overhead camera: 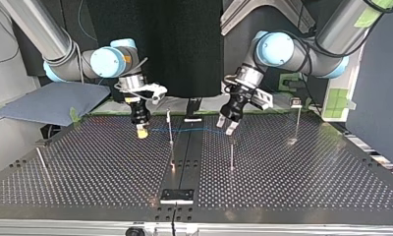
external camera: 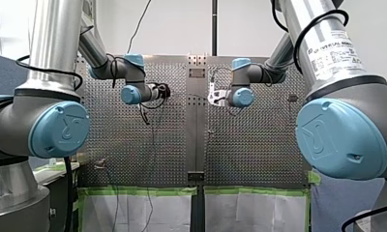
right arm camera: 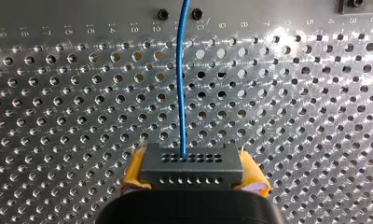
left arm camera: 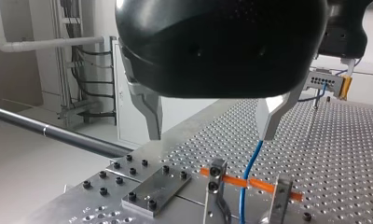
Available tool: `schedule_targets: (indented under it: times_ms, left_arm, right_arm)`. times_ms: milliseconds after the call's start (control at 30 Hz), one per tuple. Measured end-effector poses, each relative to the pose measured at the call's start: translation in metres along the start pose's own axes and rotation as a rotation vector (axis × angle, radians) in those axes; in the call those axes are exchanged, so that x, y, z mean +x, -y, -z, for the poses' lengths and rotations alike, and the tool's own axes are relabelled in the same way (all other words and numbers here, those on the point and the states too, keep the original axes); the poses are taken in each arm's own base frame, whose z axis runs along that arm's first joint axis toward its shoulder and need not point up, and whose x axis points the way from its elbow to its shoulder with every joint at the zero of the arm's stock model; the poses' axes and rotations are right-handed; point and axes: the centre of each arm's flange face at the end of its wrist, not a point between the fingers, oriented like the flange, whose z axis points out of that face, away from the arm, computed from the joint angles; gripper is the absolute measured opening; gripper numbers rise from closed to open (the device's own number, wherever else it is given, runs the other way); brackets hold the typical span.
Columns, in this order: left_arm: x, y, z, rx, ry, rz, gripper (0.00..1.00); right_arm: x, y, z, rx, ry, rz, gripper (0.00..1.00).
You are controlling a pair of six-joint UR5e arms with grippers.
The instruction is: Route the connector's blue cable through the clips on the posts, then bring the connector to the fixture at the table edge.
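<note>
You're pinching the connector [right arm camera: 190, 164] in your right claw [right arm camera: 194, 176], left claw [left arm camera: 210, 135] hanging spread, so the loose blue cable [right arm camera: 182, 79] risks missing a clip [left arm camera: 216, 170].

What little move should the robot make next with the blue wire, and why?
Probably my left gripper should shut on the blue cable. Its fingers stand open, the cable hangs by one fingertip, seemingly outside the clips below, while my right gripper holds the connector. A grip would let it steer the cable in.
</note>
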Motion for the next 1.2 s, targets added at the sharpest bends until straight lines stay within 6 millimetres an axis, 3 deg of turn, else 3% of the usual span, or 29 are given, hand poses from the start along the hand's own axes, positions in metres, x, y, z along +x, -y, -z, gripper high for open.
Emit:
schedule_targets:
  times_ms: [1200]
  left_arm:
    - [0.021,0.015,0.017,-0.079,-0.036,0.011,1.0]
  right_arm:
    - [0.0,0.002,0.001,0.003,0.005,0.0,0.0]
